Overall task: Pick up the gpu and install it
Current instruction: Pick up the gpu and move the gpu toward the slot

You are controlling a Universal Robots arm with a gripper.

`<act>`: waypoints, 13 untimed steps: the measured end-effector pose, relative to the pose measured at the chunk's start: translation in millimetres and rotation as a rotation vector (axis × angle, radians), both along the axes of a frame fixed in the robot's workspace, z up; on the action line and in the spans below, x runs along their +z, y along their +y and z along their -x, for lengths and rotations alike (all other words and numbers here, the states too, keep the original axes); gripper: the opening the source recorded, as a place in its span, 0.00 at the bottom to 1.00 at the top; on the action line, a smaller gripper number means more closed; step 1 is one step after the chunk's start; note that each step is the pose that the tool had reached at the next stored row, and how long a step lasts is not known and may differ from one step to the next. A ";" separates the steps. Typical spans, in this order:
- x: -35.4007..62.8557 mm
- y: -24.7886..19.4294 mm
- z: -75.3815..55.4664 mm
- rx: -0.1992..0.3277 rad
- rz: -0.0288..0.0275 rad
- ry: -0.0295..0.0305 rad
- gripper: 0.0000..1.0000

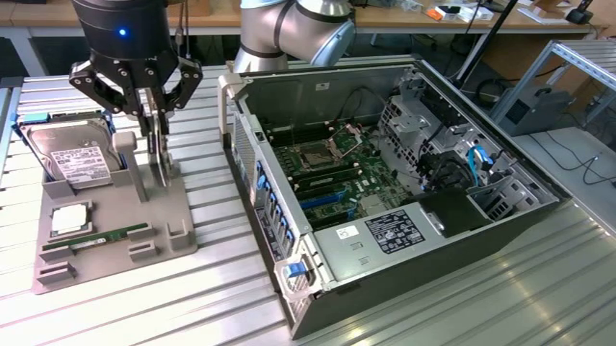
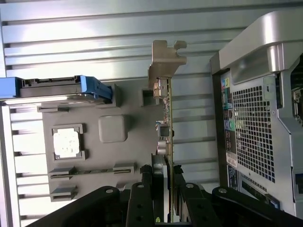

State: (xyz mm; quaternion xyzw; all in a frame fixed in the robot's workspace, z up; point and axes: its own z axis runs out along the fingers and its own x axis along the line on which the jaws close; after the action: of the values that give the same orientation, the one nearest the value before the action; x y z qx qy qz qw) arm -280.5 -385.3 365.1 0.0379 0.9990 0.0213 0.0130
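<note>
Hand (image 2: 166, 174) on upright gpu (image 2: 165, 111), between hard drive (image 1: 72, 160) and case (image 1: 252, 169)

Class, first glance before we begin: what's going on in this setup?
A robot arm's gripper is closed on the top edge of the graphics card. The card hangs upright over the grey parts tray. A hard drive and a memory stick sit in that tray. The open computer case lies beside it, and the card is not yet installed.

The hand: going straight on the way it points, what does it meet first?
Probably the grey parts tray right under the hand, which points down; how near it already is I cannot tell.
</note>
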 end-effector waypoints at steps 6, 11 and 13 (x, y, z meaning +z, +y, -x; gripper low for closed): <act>8.0 0.0 0.0 0.000 -0.0003 -0.0001 0.28; 16.7 0.0 0.0 0.000 -0.0004 -0.0001 0.28; 19.2 0.0 0.0 0.000 -0.0004 0.0000 0.28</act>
State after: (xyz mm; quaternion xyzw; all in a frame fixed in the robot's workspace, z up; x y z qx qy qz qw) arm -280.5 -385.3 384.3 0.0379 0.9990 0.0215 0.0130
